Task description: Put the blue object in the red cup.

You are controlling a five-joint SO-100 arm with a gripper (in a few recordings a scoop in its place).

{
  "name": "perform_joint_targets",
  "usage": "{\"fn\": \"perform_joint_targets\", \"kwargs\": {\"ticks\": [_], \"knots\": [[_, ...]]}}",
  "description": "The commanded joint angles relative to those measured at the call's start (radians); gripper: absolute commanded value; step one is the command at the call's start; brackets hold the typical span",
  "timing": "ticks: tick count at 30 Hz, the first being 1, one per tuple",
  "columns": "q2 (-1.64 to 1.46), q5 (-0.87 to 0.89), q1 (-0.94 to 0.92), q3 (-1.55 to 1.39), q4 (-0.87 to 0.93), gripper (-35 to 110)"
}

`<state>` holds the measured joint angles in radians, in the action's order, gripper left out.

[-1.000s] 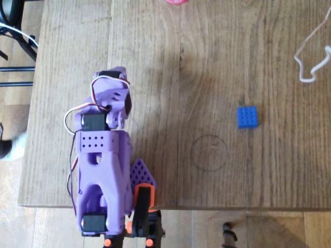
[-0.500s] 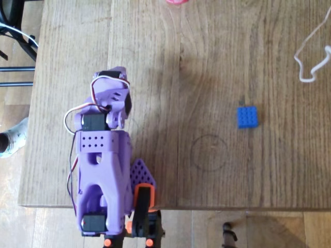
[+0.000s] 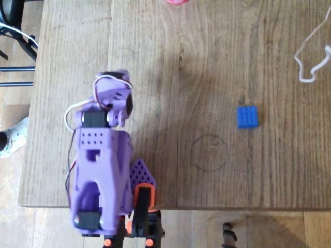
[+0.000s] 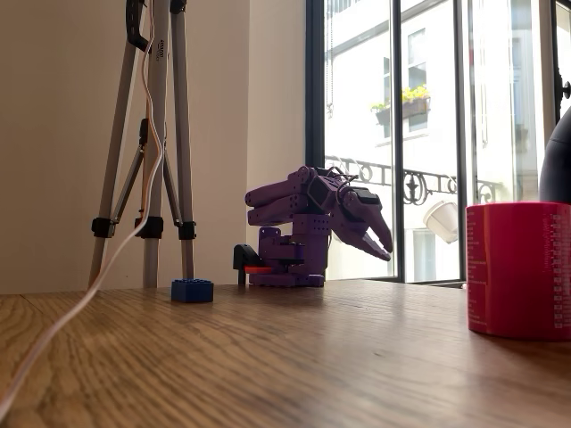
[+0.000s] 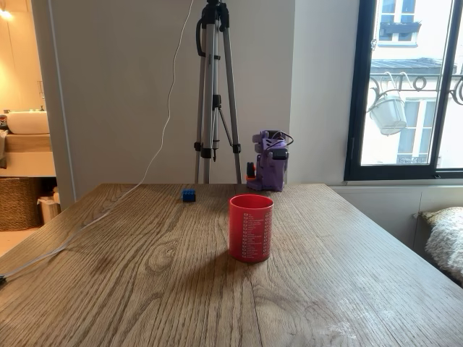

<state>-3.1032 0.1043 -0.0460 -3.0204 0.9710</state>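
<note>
Cup (image 5: pixel 251 227), red, stands upright apart from the blue brick (image 5: pixel 189 194); hand (image 4: pixel 385 242) shows its fingers together.

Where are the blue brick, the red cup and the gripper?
blue brick (image 3: pixel 247 117): overhead view, middle of its studded top.
red cup (image 5: pixel 250 227): fixed view, middle of its outer wall.
gripper (image 4: pixel 384 246): fixed view, at its down-pointing fingertips.

A home: wooden table (image 5: pixel 145 275), bathroom sink (image 5: pixel 27 121), wicker basket (image 5: pixel 20 202), balcony window (image 5: pixel 405 87).

Bare table (image 3: pixel 207 77) around blue object (image 3: pixel 247 117)
</note>
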Motion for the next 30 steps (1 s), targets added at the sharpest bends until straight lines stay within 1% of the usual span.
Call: {"fn": "perform_joint_targets", "kwargs": {"ticks": [1, 4, 9, 16, 23, 30], "knots": [[0.505, 0.029, -0.161, 0.644, 0.278, 1], [0.749, 0.035, -0.276, 0.888, 0.356, 1], [1.115, 0.132, -0.449, 1.276, 0.489, 1], [1.453, 0.327, -0.733, 1.519, 0.466, 1], [1.560, 0.497, -0.985, 1.531, 0.408, 1], [1.568, 0.489, -1.074, 1.437, 0.403, 1]]}}
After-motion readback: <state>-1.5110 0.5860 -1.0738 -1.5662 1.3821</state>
